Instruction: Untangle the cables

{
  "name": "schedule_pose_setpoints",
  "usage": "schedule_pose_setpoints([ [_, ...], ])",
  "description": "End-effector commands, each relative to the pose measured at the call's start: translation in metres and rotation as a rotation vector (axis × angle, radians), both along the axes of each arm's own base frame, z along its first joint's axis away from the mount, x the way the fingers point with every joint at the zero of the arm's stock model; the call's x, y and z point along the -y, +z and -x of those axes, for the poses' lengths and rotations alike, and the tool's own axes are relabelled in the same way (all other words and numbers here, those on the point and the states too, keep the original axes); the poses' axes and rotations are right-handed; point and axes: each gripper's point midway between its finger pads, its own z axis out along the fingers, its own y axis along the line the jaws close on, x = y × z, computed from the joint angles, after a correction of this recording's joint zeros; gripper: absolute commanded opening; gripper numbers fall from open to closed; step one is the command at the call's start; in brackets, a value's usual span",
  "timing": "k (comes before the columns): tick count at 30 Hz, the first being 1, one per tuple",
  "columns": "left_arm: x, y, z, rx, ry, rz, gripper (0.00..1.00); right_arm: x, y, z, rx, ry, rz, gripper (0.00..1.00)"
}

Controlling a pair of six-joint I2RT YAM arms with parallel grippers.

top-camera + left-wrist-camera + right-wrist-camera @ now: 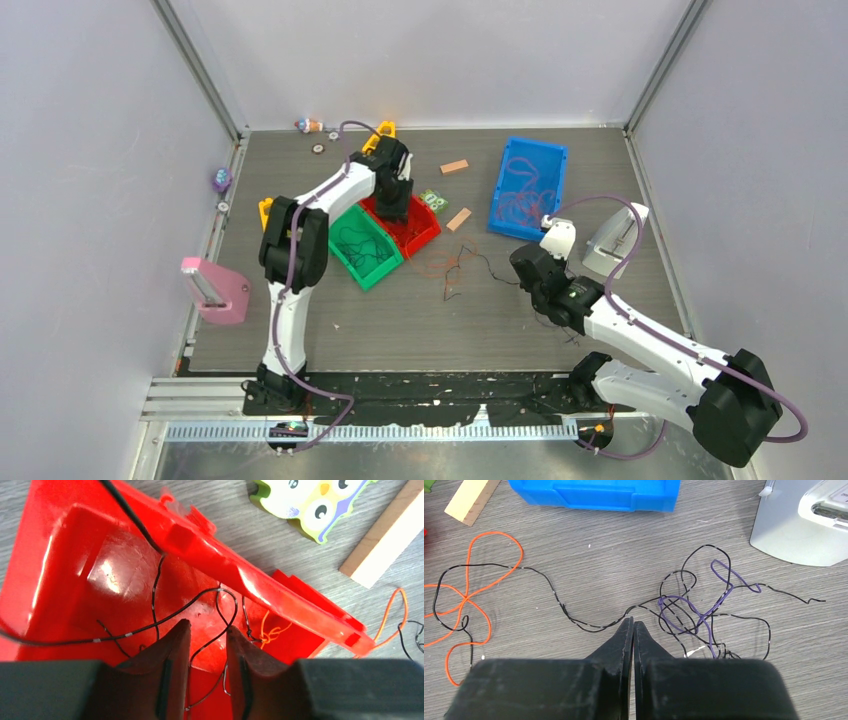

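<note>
My left gripper [392, 205] hangs inside the red bin [240, 575], jaws apart. A thin black cable [200, 596] loops loosely between its fingers, and a knotted orange cable [270, 635] lies just to the right. On the table between the arms lie more tangled cables [455, 265]. The right wrist view shows a black cable [549, 585], a purple cable [724, 595] and an orange cable [491, 532]. My right gripper [632, 622] is shut, and the black cable crosses right at its tips. I cannot tell whether it is pinched.
A green bin [365, 250] holding dark cables sits beside the red bin. A blue bin [528, 185] with orange-red cables stands at the back right. Two wood blocks [454, 167] [459, 219], an owl block [310, 505], a grey device [610, 240] and a pink object [215, 290] are nearby.
</note>
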Motion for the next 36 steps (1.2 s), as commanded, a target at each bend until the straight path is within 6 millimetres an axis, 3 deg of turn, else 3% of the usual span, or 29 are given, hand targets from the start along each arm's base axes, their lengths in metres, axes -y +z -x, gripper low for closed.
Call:
schedule_pose_setpoints([
  [1, 0.0, 0.064, -0.008, 0.161, -0.01, 0.012, 0.36, -0.002, 0.007, -0.006, 0.026, -0.005, -0.013, 0.07],
  [12, 0.01, 0.134, 0.01, 0.322, -0.058, 0.106, 0.7, -0.017, 0.007, -0.008, 0.006, 0.082, -0.025, 0.17],
  [19, 0.014, 0.168, 0.04, 0.418, -0.11, 0.145, 0.99, -0.027, 0.013, -0.012, 0.012, 0.142, -0.031, 0.19],
  [27, 0.016, 0.188, 0.1, 0.592, -0.183, 0.219, 1.0, -0.039, 0.008, -0.014, -0.007, 0.218, -0.067, 0.38],
  [29, 0.023, 0.185, 0.118, 0.614, -0.214, 0.263, 1.0, -0.039, 0.005, -0.014, -0.019, 0.228, -0.083, 0.44],
  [36, 0.046, 0.157, 0.168, 0.645, -0.268, 0.413, 0.99, -0.032, -0.002, -0.017, -0.056, 0.223, -0.157, 0.83],
])
